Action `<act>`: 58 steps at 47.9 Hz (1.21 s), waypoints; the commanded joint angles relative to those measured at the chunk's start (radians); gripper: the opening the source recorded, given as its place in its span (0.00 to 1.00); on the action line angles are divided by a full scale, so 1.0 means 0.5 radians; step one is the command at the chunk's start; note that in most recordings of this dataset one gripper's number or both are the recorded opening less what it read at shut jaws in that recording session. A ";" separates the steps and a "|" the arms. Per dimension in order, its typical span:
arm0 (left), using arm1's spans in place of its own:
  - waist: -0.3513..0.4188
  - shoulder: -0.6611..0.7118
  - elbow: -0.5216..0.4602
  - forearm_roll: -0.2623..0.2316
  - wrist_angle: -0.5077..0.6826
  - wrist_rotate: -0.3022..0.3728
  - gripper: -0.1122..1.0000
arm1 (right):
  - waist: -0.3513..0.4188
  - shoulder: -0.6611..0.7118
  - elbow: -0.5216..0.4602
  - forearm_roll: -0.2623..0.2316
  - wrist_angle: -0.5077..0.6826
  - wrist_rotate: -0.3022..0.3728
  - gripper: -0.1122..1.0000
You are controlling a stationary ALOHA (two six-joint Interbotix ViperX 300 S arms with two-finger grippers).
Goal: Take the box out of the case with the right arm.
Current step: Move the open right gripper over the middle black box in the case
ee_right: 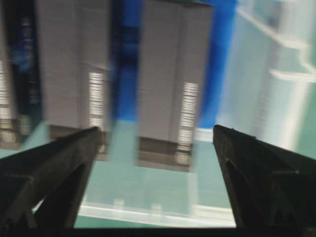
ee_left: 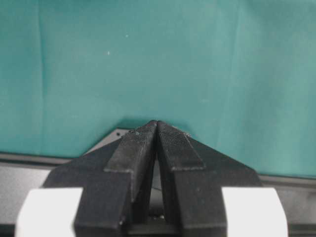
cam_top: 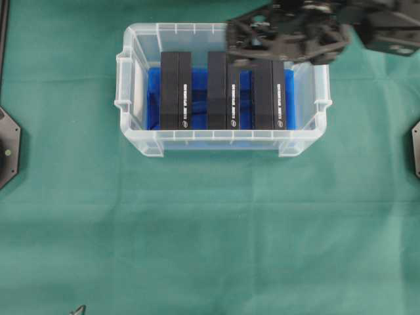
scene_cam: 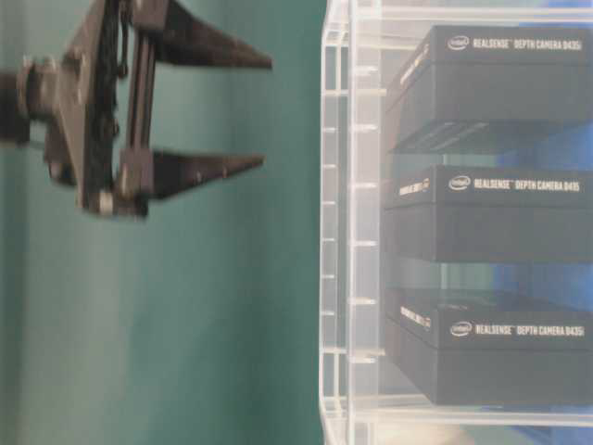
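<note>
Box [cam_top: 270, 95] under spread right hand [cam_top: 275, 49]

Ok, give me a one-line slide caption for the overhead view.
Open right gripper hovering over the far rim of the clear case, which holds three black boxes upright on blue lining.

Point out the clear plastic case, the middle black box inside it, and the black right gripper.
Clear plastic case [cam_top: 216, 139]: overhead view, front rim.
Middle black box [cam_top: 222, 98]: overhead view, top face.
Black right gripper [scene_cam: 264, 113]: table-level view, between its open tips.
</note>
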 commanded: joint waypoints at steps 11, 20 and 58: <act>-0.006 0.000 -0.052 0.006 0.058 0.003 0.10 | 0.052 0.193 -0.310 -0.006 -0.086 -0.003 0.94; -0.006 0.000 -0.052 0.003 0.058 0.003 0.10 | 0.058 0.261 -0.362 -0.006 -0.126 -0.003 0.94; -0.006 0.003 -0.052 0.006 0.058 0.003 0.10 | 0.049 0.291 -0.362 0.000 -0.190 -0.031 0.94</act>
